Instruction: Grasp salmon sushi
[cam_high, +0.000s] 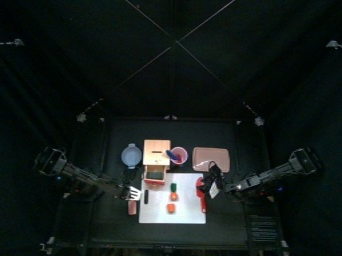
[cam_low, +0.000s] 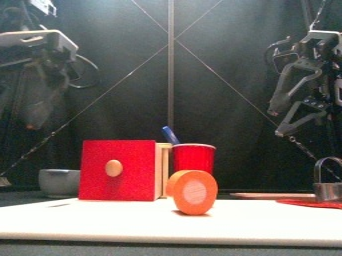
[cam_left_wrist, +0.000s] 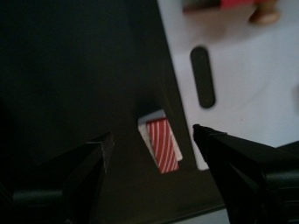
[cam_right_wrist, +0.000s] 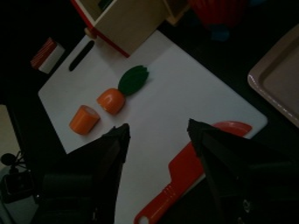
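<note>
Salmon sushi (cam_right_wrist: 83, 119) lies on the dark table just off the white cutting board (cam_right_wrist: 187, 96), which holds orange pieces (cam_right_wrist: 111, 100) and a dark green item (cam_right_wrist: 133, 77). To take it cleanly, I judge the left gripper, jaws spread beside the board, should come straight down with its jaws astride the small piece, clear of those orange pieces. Near the board's edge a red-handled knife (cam_right_wrist: 193, 171) lies well clear of the approach. The red box (cam_low: 119, 170) stands at the board's far side. The left gripper (cam_left_wrist: 152, 147) hovers spread beside the board, over the red-striped sushi (cam_left_wrist: 162, 144).
</note>
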